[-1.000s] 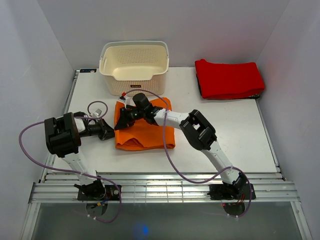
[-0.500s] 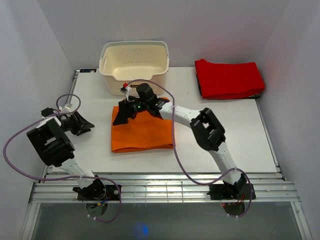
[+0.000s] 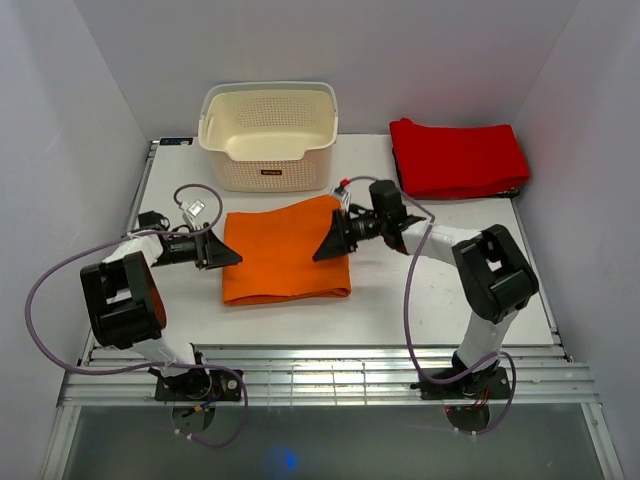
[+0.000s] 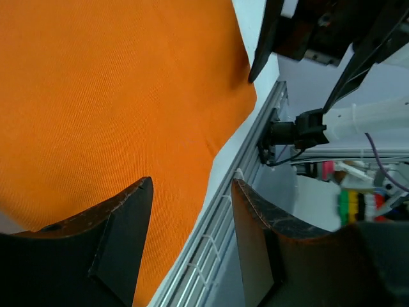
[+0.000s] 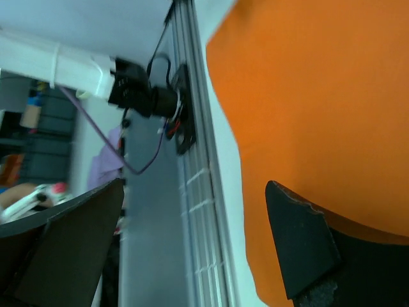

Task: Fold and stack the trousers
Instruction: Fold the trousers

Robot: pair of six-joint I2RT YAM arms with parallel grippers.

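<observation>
The orange trousers (image 3: pixel 285 252) lie flat on the table, folded into a rough rectangle. My left gripper (image 3: pixel 222 256) points at their left edge with its jaws open and nothing between them. In the left wrist view the trousers (image 4: pixel 115 96) fill the upper left, and the left gripper (image 4: pixel 192 214) stands open over their near edge. My right gripper (image 3: pixel 328 243) is at the right edge of the trousers, spread wide open and empty. In the right wrist view the trousers (image 5: pixel 307 96) lie beyond the right gripper (image 5: pixel 192 220), whose right finger (image 5: pixel 300 240) overlaps the cloth.
A cream perforated basket (image 3: pixel 268 130) stands behind the trousers at the back of the table. A folded red cloth (image 3: pixel 457 157) lies at the back right corner. The table's railed front edge (image 3: pixel 320 360) runs below the trousers.
Both grippers have opened and let go of the trousers, which now lie flat and folded. The right gripper has swung from the left part of the cloth to its right edge.
</observation>
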